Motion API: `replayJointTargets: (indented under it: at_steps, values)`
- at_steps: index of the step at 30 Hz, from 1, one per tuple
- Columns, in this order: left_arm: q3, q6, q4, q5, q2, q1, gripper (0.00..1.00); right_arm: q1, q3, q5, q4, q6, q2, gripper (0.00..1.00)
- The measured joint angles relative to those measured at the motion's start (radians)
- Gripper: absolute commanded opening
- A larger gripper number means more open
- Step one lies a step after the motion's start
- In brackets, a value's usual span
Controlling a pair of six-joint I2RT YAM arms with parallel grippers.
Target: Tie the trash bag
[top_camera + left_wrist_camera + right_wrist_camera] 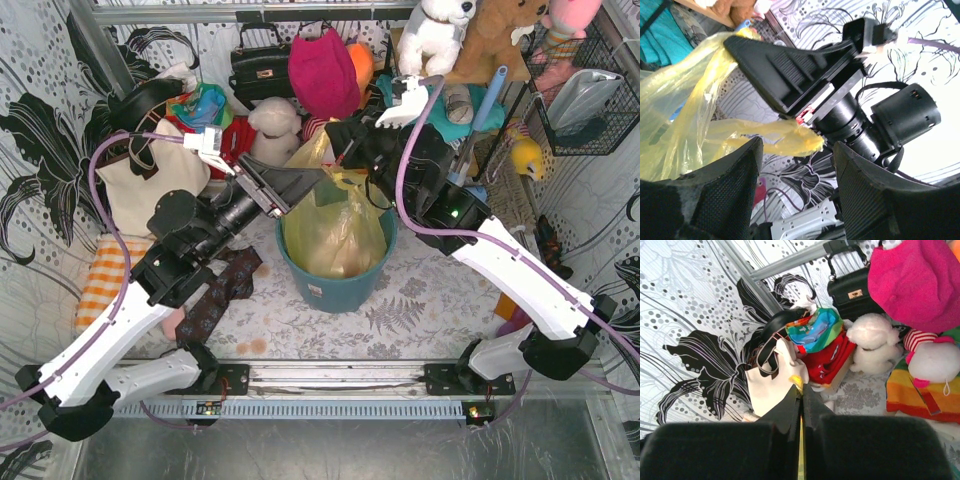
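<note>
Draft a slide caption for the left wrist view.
Open left gripper flanks a twisted tail of the thin translucent yellow-green plastic trash bag, whose upper edge the shut right gripper pinches.

The trash bag (335, 235) at centre frame reads to me as translucent yellow-green, and the bucket (338, 288) just below it is teal. The table (420, 310) cover is white, printed with grey leaves. On the left, the wall (40, 120) is white with big black flowers and dots. Upper left I see a cream tote (140, 185) with dark straps, and under it an orange-and-white checked cloth (105, 280). At top centre is a black handbag (260, 65).
</note>
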Motion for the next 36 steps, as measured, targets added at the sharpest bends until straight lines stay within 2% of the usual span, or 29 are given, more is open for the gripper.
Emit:
replayJointTargets:
  at_steps: [17, 36]
  values:
    - [0.054, -0.034, -0.031, -0.190, 0.056, -0.055, 0.68, -0.038, -0.120, -0.028, 0.022, 0.066, -0.043, 0.00]
    - [0.080, -0.036, -0.117, -0.200, 0.081, -0.124, 0.69, -0.043, -0.137, -0.029, 0.053, 0.066, -0.045, 0.00]
